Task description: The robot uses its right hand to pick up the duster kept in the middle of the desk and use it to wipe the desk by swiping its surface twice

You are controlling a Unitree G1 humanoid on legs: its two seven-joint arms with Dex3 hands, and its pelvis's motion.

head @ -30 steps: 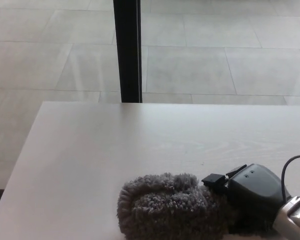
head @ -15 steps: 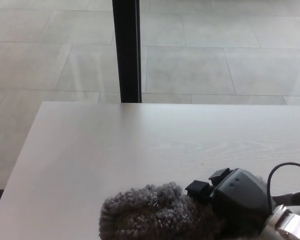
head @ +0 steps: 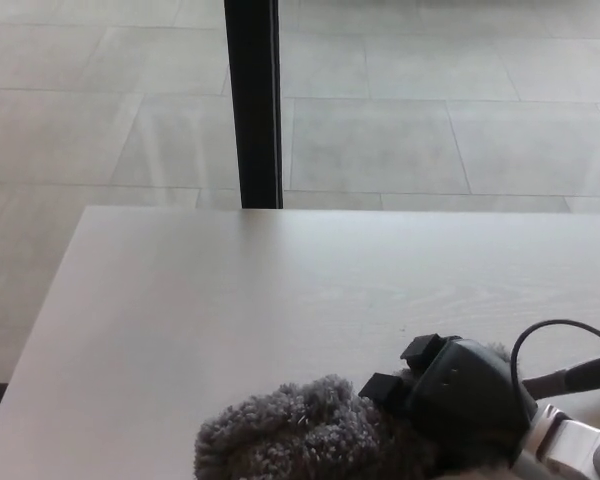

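Here the right hand [head: 460, 400] sits at the near right edge of the pale wood-grain desk [head: 230, 300], its black fingers closed on the grey fluffy duster [head: 290, 435]. The duster lies on the desktop at the near edge, spreading left from the hand. A black cable [head: 540, 335] loops above the wrist. Beyond the desk's far edge, a black post [head: 253, 100] rises from the tiled floor [head: 430, 120]. No writing is readable.
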